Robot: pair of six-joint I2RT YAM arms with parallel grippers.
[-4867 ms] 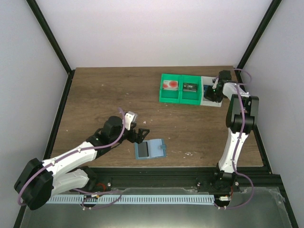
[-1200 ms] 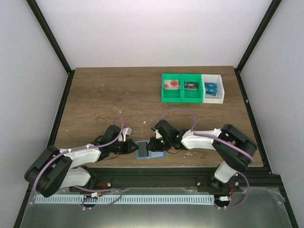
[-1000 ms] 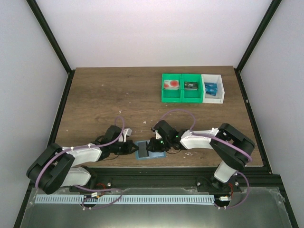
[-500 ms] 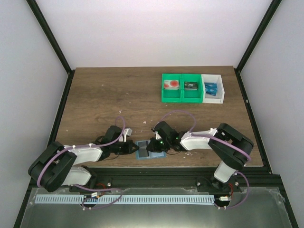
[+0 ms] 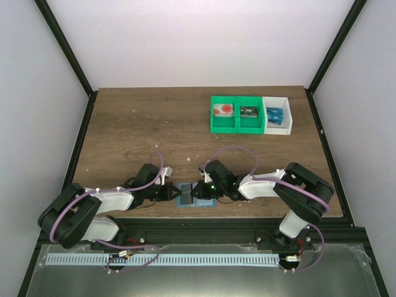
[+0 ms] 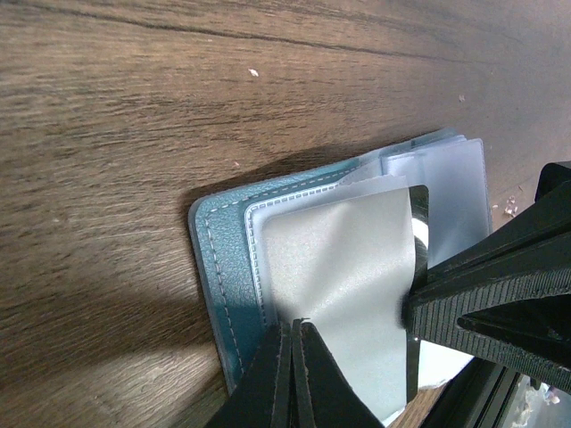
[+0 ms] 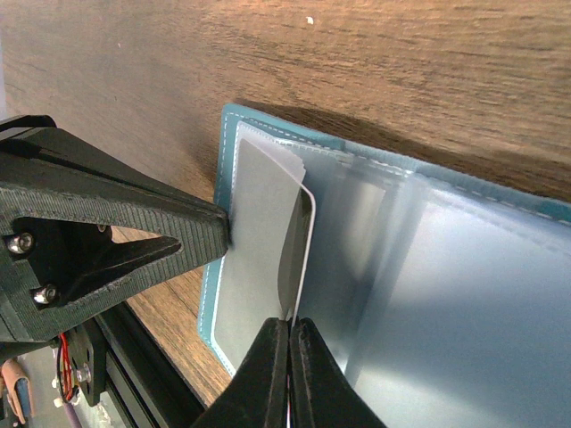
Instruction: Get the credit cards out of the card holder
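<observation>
From above I see the light-blue card holder [image 5: 189, 198] lying open at the desk's [image 5: 136, 124] near edge, between both arms; green and white bins [image 5: 235, 116] sit far back (plain white walls [image 5: 198, 43] around). Left wrist: left fingers [image 6: 269, 383] clenched, tips on a grey sleeve [image 6: 348, 294]. Right wrist shows right fingers [image 7: 256, 383] pinching that sleeve's lifted edge.

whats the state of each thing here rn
card holder, lying open on the table
left gripper, shut on the edge of the clear sleeve
right gripper, shut on a raised leaf, card or sleeve unclear
green bin, upright, both compartments filled
white bin, upright, blue items inside
</observation>
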